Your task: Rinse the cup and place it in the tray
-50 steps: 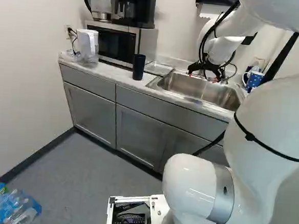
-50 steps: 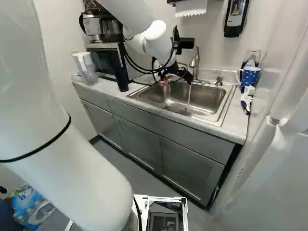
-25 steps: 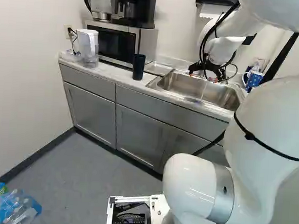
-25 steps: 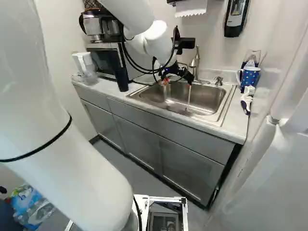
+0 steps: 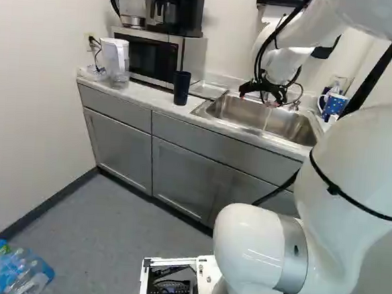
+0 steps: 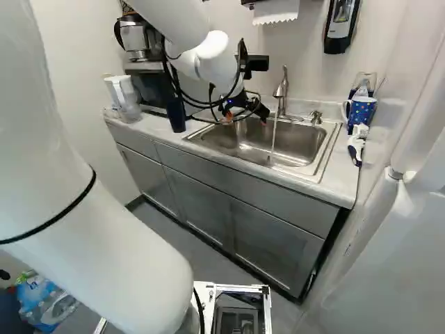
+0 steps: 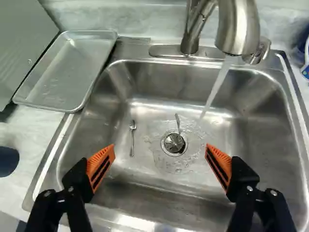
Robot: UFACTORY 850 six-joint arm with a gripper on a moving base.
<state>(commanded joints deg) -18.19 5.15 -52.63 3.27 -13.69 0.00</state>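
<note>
pincer (image 7: pixel 160 148) wide, nothing in it, over sink (image 7: pixel 145 189); cup (image 5: pixel 181 88) (dark one, my guess) stands off to my left, just past sink rim; long axis upright, so I'd swing left, come in level from side; it's on counter (image 5: pixel 149 98) near tray (image 7: pixel 65 70); microwave (image 5: pixel 145 54) behind looks like tight room, could bump it; water (image 7: pixel 215 92) running, two small utensils (image 7: pixel 133 139) in sink
</note>
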